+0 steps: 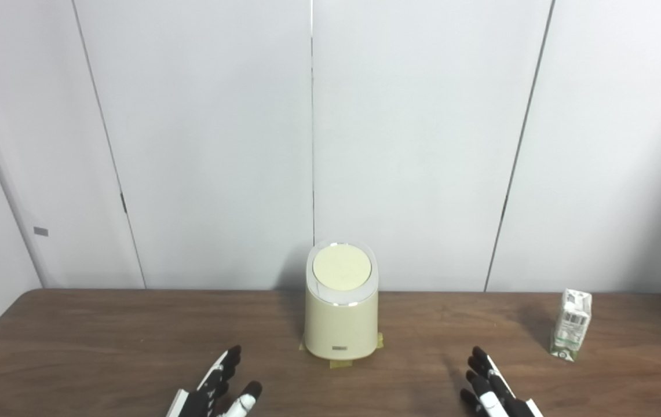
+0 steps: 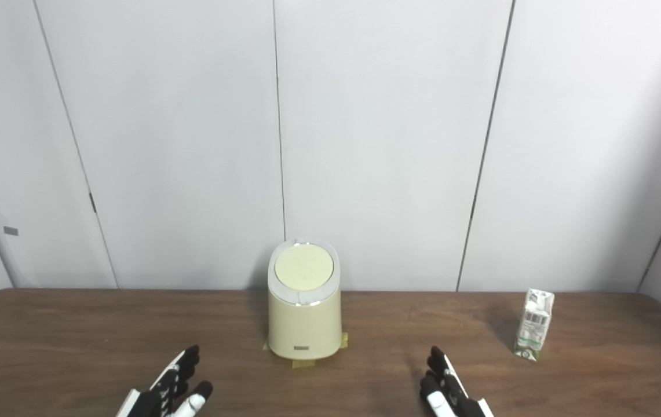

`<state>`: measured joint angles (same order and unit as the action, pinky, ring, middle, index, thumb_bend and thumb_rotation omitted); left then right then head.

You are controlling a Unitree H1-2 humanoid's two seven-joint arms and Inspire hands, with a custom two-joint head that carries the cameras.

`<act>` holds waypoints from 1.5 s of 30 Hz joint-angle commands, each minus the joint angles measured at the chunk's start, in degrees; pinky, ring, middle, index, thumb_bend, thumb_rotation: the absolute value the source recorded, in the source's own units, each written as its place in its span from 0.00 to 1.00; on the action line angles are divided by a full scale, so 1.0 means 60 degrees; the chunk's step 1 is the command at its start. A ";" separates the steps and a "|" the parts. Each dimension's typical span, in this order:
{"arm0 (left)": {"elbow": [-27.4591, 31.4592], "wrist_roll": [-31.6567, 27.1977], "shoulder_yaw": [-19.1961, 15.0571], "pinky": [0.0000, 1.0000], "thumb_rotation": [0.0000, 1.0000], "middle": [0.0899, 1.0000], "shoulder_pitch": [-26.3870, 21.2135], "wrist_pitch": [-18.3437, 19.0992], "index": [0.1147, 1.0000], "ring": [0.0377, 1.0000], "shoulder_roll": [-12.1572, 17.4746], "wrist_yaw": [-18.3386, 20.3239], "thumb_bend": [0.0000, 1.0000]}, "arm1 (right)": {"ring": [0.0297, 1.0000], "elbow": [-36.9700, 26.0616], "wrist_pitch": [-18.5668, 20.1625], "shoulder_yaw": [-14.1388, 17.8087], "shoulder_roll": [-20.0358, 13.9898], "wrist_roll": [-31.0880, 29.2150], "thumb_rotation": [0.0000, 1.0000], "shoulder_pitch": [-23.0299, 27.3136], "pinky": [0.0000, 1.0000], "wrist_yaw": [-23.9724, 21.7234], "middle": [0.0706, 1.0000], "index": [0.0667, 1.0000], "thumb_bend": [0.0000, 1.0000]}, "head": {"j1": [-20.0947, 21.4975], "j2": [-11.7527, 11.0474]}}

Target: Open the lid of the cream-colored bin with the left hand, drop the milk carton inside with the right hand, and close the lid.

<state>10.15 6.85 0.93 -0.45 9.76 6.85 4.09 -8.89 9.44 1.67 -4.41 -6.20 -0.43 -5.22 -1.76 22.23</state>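
On bin (image 1: 340, 324), small label (image 1: 339, 348), unreadable

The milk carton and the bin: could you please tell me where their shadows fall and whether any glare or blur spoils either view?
Left eye view: the milk carton casts a soft shadow leftward on the table; the bin shades the wall behind, to its left. Right eye view: the same shadows, no harsh glare, only a thin glint on the lid rim. Both views are slightly soft overall.

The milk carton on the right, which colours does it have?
The milk carton is mostly white with green near the bottom and a dark barcode, clearest in the left eye view.
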 commanded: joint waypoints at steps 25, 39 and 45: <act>0.0076 0.0245 -0.0041 0.82 0.37 0.93 -0.4253 0.2731 0.95 0.88 0.0425 0.0260 0.90 | 1.00 -0.0286 -0.0237 0.0006 0.0065 -0.0044 0.76 0.0476 0.97 0.0063 1.00 0.99 0.62 | -0.0016 0.0245; -0.1958 0.1455 -0.0560 0.88 0.20 0.93 -0.6472 0.2861 0.94 0.93 -0.0308 0.1234 0.90 | 0.99 -0.0230 -0.0203 0.0029 0.0099 0.0000 0.78 0.0534 0.97 0.0131 0.99 0.97 0.63 | -0.0075 0.0334; -0.2799 0.2437 -0.1348 0.97 0.14 0.97 -0.7398 0.2860 0.97 0.98 -0.0827 0.2470 0.89 | 0.99 -0.0248 -0.0097 0.0053 0.0140 -0.0012 0.77 0.0550 0.96 0.0162 0.99 0.97 0.63 | -0.0121 0.0365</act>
<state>-6.87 19.82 -6.14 -40.57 27.22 2.08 17.88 -8.91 9.85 1.77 -3.61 -5.96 0.99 -4.40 -2.46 24.35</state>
